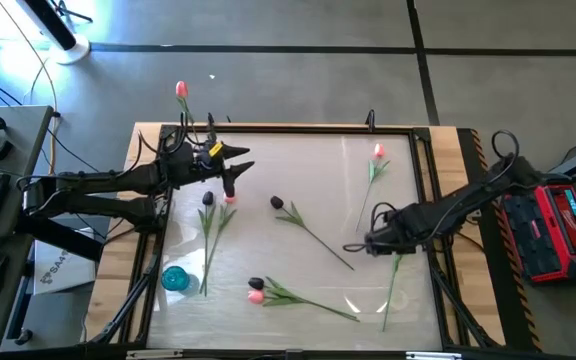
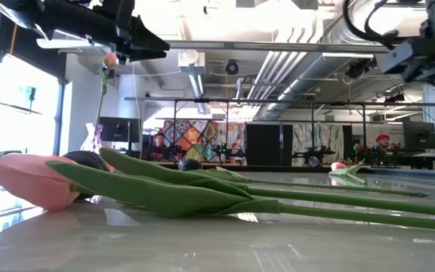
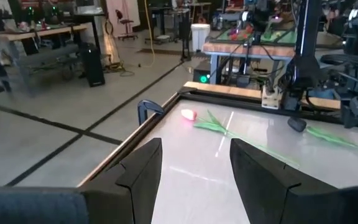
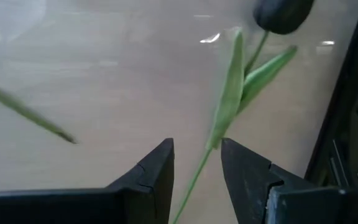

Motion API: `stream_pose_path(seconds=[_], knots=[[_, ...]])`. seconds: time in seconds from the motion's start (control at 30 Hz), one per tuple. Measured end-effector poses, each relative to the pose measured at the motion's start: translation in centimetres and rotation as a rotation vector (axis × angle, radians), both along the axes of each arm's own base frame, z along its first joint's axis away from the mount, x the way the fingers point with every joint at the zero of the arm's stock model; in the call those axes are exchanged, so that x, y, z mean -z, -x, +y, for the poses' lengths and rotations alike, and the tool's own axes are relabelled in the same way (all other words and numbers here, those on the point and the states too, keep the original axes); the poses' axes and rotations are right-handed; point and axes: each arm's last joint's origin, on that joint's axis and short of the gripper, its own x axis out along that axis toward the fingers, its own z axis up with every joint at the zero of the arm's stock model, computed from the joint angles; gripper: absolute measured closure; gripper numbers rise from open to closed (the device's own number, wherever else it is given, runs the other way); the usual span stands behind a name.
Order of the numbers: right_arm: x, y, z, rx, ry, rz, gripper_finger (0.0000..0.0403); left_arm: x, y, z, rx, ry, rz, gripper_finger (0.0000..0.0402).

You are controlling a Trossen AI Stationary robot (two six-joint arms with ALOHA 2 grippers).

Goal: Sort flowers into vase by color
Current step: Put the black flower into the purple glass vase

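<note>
Tulips lie flat on the glass table: a dark and a pink head (image 1: 230,198) side by side at the left, a dark one (image 1: 276,202) mid-table, a pink one (image 1: 378,152) far right, and a dark and pink pair (image 1: 256,290) near the front. One pink tulip (image 1: 181,90) stands upright at the far left corner, above a pale vase (image 2: 89,140). My left gripper (image 1: 236,172) is open, level and holds nothing. My right gripper (image 4: 197,155) points down, open, its fingers on either side of a dark tulip's stem (image 4: 199,168); the head (image 4: 283,14) lies beyond.
A small teal glass vessel (image 1: 175,278) stands near the table's front left corner. The other dark tulip's stem end (image 4: 67,137) lies close beside my right gripper. The dark table frame (image 4: 353,124) runs along the right edge. A dark tulip lies mid-table (image 1: 308,160).
</note>
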Motion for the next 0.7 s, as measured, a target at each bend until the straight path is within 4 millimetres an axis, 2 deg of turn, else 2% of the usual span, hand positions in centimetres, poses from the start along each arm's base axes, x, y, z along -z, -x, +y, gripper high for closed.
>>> stream_pose_path(seconds=[0.4,0.7], knots=[[3.1,-0.4,2.9,-0.007,0.053,0.153,0.0270,1.4,-1.5,-0.1,0.021,0.018,0.051,0.0222],[5.4,-0.7,3.8,0.025,0.071,0.238,0.0259,1.7,-1.5,0.0,0.022,0.021,0.071,0.0222]])
